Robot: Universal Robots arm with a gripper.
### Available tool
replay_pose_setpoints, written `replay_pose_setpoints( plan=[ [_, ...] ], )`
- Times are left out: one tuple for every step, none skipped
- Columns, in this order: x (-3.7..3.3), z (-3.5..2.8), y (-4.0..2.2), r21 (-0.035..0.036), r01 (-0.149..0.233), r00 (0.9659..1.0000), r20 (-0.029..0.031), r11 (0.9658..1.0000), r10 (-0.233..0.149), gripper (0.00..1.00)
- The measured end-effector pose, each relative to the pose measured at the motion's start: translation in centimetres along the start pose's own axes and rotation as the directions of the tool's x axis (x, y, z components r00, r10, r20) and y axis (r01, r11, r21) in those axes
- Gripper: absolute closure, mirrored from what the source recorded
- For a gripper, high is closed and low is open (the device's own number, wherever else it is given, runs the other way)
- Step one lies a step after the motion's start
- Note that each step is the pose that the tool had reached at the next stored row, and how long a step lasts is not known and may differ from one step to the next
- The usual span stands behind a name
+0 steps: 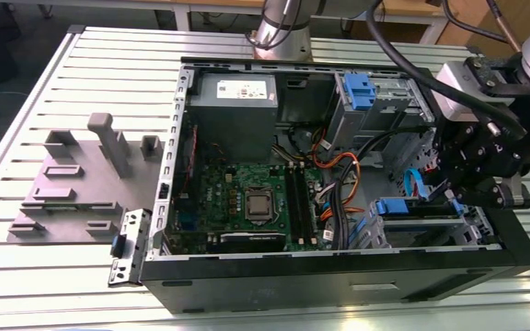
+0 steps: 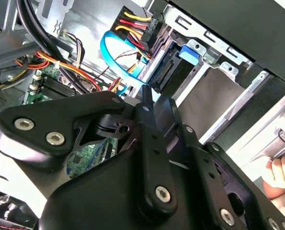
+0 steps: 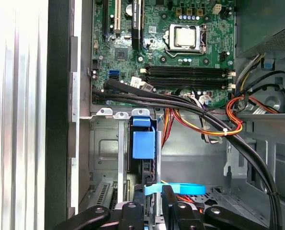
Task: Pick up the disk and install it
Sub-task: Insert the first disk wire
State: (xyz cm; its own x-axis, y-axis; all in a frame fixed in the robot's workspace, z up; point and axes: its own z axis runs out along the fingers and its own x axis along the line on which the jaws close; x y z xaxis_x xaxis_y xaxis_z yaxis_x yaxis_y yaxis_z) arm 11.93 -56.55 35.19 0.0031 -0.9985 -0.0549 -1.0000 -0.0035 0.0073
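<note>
The disk (image 1: 401, 207) sits on edge in the drive bay at the case's near corner on the exterior view's right, its blue tab (image 3: 143, 143) facing the motherboard. In the second wrist view its dark connector end (image 2: 170, 73) and blue tab (image 2: 188, 53) show past the fingers. My gripper (image 1: 451, 195) hangs over the bay's outer end, close to the disk's rear. In the first wrist view the gripper (image 3: 153, 197) is above the disk's slot. The gripper (image 2: 154, 108) is partly open, and I see nothing held in it.
The open computer case (image 1: 339, 269) lies on a slatted table. A light-blue cable (image 3: 176, 188) loops just under my fingers, beside orange and black wire bundles (image 3: 214, 122). The grey power-supply box (image 1: 235, 103) and grey stand (image 1: 81, 176) lie apart. A hand (image 2: 281, 172) is outside the case.
</note>
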Motion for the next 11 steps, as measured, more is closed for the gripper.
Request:
replay_pose_setpoints(
  plan=[
    [-0.01, -0.01, -0.07, 0.0000, 0.000, 1.0000, -0.0001, 1.0000, 0.000, 0.70],
    [-0.01, -0.01, -0.17, 0.0000, 0.000, 1.0000, -0.0003, 1.0000, 0.000, 0.70],
    [-0.01, -0.01, -0.31, 0.0000, 0.000, 1.0000, -0.0002, 1.0000, 0.000, 0.70],
    [-0.02, -0.01, -0.45, 0.0000, 0.000, 1.0000, -0.0002, 1.0000, 0.000, 0.70],
    [-0.02, -0.01, -0.60, -0.0001, 0.000, 1.0000, -0.0002, 1.0000, 0.000, 0.70],
    [-0.03, -0.01, -0.73, -0.0002, 0.000, 1.0000, -0.0002, 1.0000, 0.000, 0.70],
    [-0.03, -0.01, -0.84, -0.0003, 0.000, 1.0000, -0.0002, 1.0000, 0.000, 0.70],
    [-0.04, -0.01, -0.91, -0.0003, 0.000, 1.0000, -0.0001, 1.0000, 0.000, 0.70],
    [-0.03, -0.01, -0.92, -0.0005, 0.000, 1.0000, 0.0004, 1.0000, 0.000, 0.70],
    [-0.03, -0.01, -0.92, -0.0006, 0.000, 1.0000, 0.0005, 1.0000, 0.000, 0.70],
    [-0.03, -0.02, -0.92, -0.0005, 0.000, 1.0000, 0.0006, 1.0000, 0.000, 0.70]
  ],
)
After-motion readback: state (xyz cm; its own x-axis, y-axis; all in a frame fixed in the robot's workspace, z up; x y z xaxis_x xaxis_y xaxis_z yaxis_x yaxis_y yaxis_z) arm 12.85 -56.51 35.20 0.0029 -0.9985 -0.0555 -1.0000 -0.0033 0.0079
